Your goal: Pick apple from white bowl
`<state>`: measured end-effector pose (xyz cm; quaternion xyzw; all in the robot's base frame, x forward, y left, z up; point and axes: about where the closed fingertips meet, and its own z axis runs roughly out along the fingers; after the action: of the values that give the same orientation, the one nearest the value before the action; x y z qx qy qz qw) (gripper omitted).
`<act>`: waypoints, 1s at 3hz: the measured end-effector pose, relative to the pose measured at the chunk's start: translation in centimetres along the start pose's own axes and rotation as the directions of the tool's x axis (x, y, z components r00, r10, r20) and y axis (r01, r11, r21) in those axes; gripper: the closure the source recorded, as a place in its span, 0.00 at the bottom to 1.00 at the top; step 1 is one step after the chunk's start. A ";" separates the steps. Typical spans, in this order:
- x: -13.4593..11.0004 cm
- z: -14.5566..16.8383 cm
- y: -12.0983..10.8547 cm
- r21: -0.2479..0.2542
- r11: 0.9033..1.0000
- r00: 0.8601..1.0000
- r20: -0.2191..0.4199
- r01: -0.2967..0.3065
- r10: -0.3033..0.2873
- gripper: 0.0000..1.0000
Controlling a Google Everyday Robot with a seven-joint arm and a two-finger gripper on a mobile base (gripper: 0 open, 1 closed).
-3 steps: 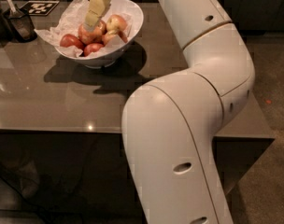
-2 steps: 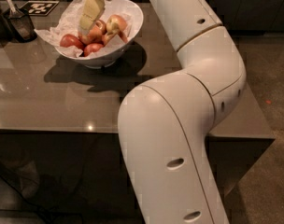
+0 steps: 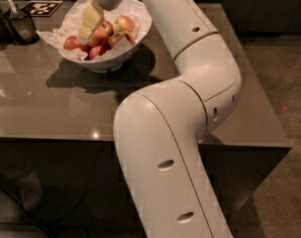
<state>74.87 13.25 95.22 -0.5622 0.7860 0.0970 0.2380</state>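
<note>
Bending up from the bottom edge, my thick glossy white arm [image 3: 165, 148] fills the foreground, folds at a rounded elbow, then reaches back and to the left across the brown-grey, smooth-topped table [image 3: 51, 103]. Brown-grey floor [image 3: 279, 83] shows past the table's right edge. Further along the tabletop, toward its back left part, stands the wide, deep, glossy white bowl [image 3: 140, 31], lined with crumpled white paper [image 3: 51, 33] that spills over its left rim. Small dark red apples [image 3: 71, 42] lie at the left and front of the pile inside. The large pinkish-red apple with a pale orange-yellow blush [image 3: 123, 24] sits at the right of that pile, resting in the bowl. My pale yellow gripper [image 3: 88, 31] hangs from a grey wrist and dips into the bowl at the pile's left, near that big apple but apart from it, with another apple between; whether it is spread or closed I cannot tell. Beyond the bowl, at the far left, a dark cup [image 3: 17, 26] holds a pale utensil, and a black-and-white square marker [image 3: 41, 8] lies flat beside it.
</note>
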 end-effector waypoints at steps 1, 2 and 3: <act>-0.1 1.2 -0.1 -0.012 1.000 1.000 -0.006 -0.010 0.010 0.00; 0.0 2.3 -0.2 -0.023 1.000 1.000 -0.014 -0.016 0.016 0.00; 0.2 3.1 -0.4 -0.032 0.999 1.000 -0.016 -0.020 0.019 0.00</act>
<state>76.02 14.22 92.48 -0.5590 0.7916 0.1077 0.2219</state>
